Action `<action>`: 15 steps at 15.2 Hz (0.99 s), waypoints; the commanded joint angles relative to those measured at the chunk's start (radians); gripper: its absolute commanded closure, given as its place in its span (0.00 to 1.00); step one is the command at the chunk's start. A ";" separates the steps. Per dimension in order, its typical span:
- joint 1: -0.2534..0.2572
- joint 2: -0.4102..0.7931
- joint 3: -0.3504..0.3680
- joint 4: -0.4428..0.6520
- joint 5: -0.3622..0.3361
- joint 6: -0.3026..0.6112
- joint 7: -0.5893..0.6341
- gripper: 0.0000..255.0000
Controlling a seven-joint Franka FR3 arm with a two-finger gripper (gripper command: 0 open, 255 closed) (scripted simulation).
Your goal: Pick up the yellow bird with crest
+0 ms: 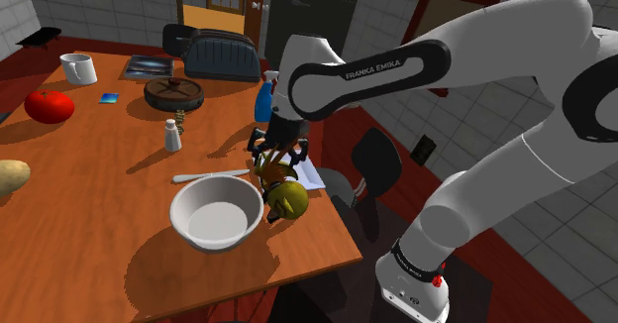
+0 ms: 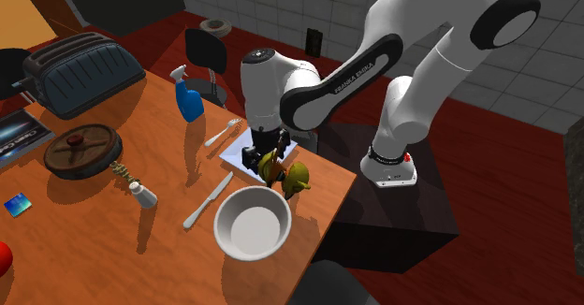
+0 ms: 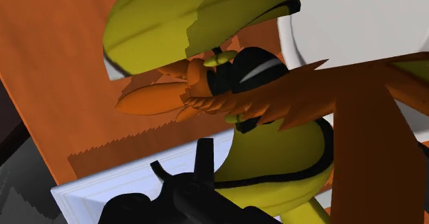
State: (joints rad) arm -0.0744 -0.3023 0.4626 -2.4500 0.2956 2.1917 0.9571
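Observation:
The yellow bird [image 1: 288,199] [image 2: 296,175] with an orange crest and black markings is tilted at the near corner of the wooden table [image 1: 99,222], right beside a white bowl [image 1: 188,197] [image 2: 225,214]. My black gripper [image 1: 277,161] [image 2: 265,157] comes down onto it from above and is still open around its orange crest. In the wrist view the bird [image 3: 275,154] is very close, its crest stretching across in front of the gripper [image 3: 199,188], with the bowl's rim [image 3: 357,23] behind it.
A white flat sheet [image 1: 313,177] [image 2: 239,153] lies under the gripper. A knife [image 1: 208,175], a salt shaker [image 1: 172,135], a blue spray bottle [image 1: 264,101], a dark round lid [image 1: 174,93], a toaster [image 1: 223,53], a mug [image 1: 79,68] and a tomato [image 1: 50,105] stand further along the table. A black chair [image 1: 371,162] is beside the table's edge.

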 commanded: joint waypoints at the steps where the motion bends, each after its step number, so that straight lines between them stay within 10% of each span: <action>1: -0.001 0.021 0.007 -0.011 -0.002 0.032 0.002 0.00; 3: -0.001 0.026 0.008 -0.015 -0.003 0.041 0.002 0.00; 4: -0.001 0.026 0.009 -0.017 -0.002 0.043 0.002 1.00; 15: -0.001 0.010 0.003 0.000 -0.002 0.011 0.002 1.00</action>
State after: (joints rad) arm -0.0754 -0.2870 0.4678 -2.4544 0.2934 2.2127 0.9602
